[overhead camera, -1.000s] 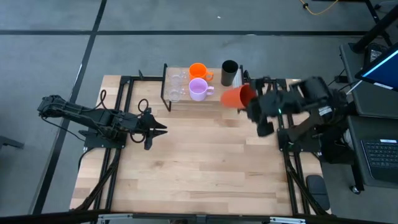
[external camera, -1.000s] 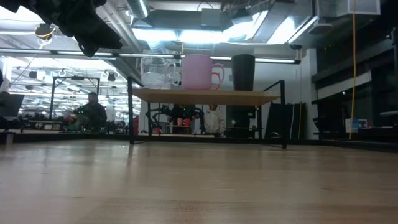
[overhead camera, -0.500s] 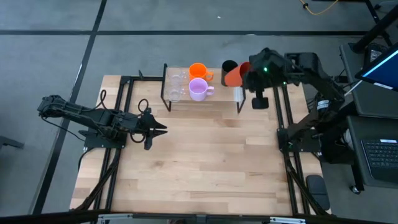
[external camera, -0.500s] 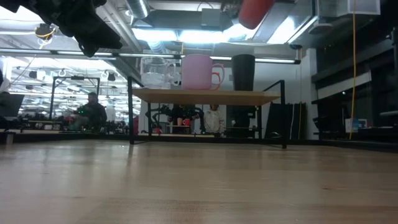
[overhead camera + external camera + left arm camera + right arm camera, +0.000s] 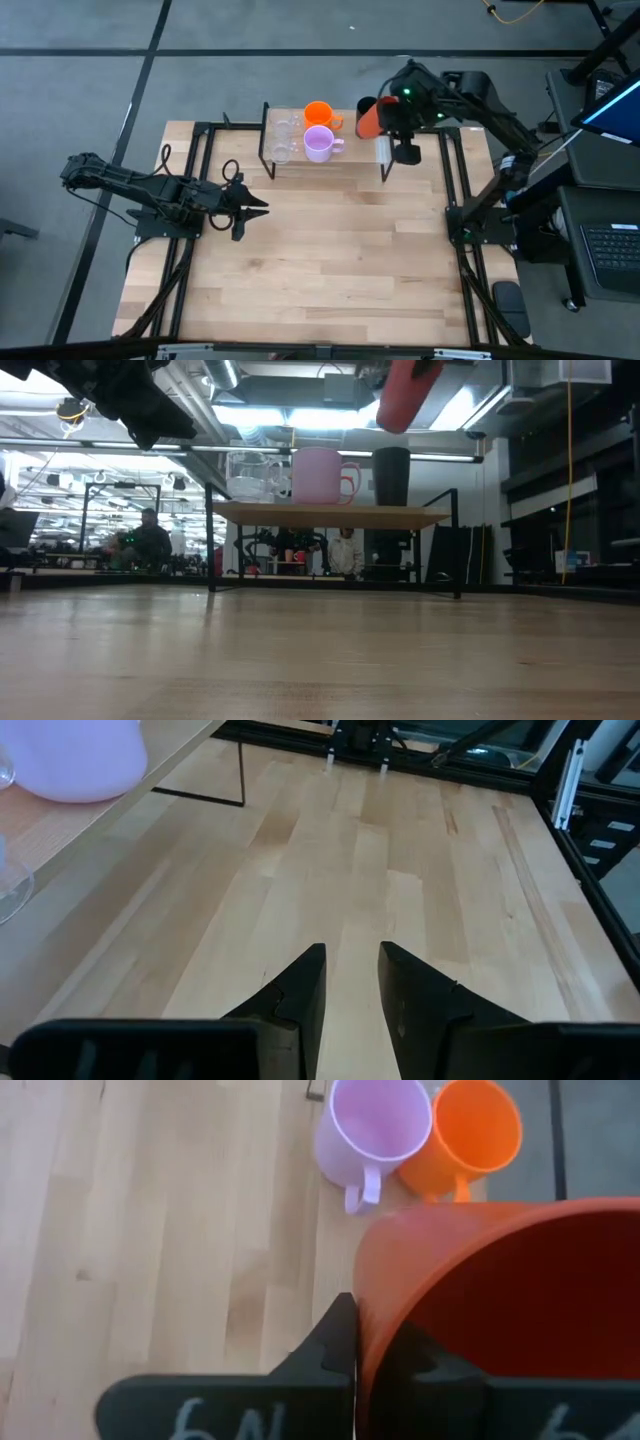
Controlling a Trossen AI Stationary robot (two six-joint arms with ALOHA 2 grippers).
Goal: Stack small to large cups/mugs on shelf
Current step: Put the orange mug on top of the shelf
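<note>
**Inspector:** Begin with the largest item.

**Assistant:** The light wooden plank tabletop carries a low rack, the shelf, with a pale wood top board on black wire legs, standing at the far edge. The left arm lies low over the left side of the tabletop, well apart from the shelf. Its left gripper points toward the middle; the jaws stand slightly parted and hold nothing.

**Inspector:** And the right arm?

**Assistant:** It reaches over the right end of the shelf. The right gripper has its jaws clenched on the rim of the tall red-orange plastic cup, one jaw inside the wall and one outside. That cup is tilted, hanging in the air above and just beside the tall black cup.

**Inspector:** What stands on the shelf?

**Assistant:** The black cup is upright at the right end. Near the middle stand the lilac handled mug and, behind it, the orange handled mug, touching or nearly so. The two clear glass cups occupy the left end.
</note>
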